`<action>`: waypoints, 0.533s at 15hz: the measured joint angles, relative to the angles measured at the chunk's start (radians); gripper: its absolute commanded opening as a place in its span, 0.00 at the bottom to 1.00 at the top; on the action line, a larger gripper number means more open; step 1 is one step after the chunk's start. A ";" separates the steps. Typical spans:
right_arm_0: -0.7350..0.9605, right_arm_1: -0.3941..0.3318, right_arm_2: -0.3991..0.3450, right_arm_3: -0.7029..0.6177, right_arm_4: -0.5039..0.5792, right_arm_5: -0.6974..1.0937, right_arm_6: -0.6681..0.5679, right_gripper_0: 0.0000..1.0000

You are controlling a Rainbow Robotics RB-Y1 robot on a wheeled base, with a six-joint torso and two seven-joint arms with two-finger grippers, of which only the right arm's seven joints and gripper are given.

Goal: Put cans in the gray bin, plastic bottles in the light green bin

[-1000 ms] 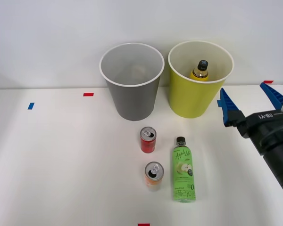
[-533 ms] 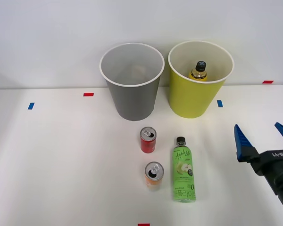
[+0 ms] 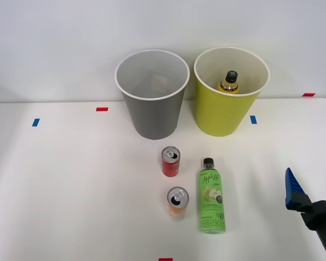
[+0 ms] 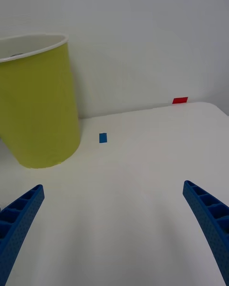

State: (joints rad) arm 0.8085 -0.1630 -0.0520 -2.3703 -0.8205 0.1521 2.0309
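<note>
The gray bin (image 3: 152, 117) and the light green bin (image 3: 220, 114) stand side by side at the back of the table. A yellow-label bottle (image 3: 230, 82) stands inside the light green bin. In front of the bins a red can (image 3: 170, 161) and an orange can (image 3: 177, 203) stand upright. To their right a green-label bottle (image 3: 212, 199) lies with its cap toward the bins. My right gripper (image 3: 314, 186) is low at the right edge, open and empty, well to the right of the green bottle. In the right wrist view the gripper (image 4: 114, 233) faces the empty table to the right of the light green bin (image 4: 36, 100).
The white table carries small tape marks: red (image 3: 101, 109) and blue (image 3: 35, 122) at the left, blue (image 3: 253, 119) and red (image 3: 308, 94) at the right, red (image 3: 165, 259) at the front edge. A white wall rises behind the bins.
My right gripper has drawn back from beside the light green bin, moving down and toward the right front corner, still open and empty. The bottles, cans and bins have not moved.
</note>
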 measured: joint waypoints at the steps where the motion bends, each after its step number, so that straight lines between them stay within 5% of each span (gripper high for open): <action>1: 0.006 0.015 0.000 0.000 0.001 0.000 0.005 1.00; 4: 0.013 0.031 0.000 0.000 0.047 0.000 0.011 1.00; 8: 0.018 0.065 0.010 0.001 0.265 0.001 -0.102 1.00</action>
State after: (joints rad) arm 0.8262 -0.0983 -0.0417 -2.3689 -0.5558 0.1527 1.9286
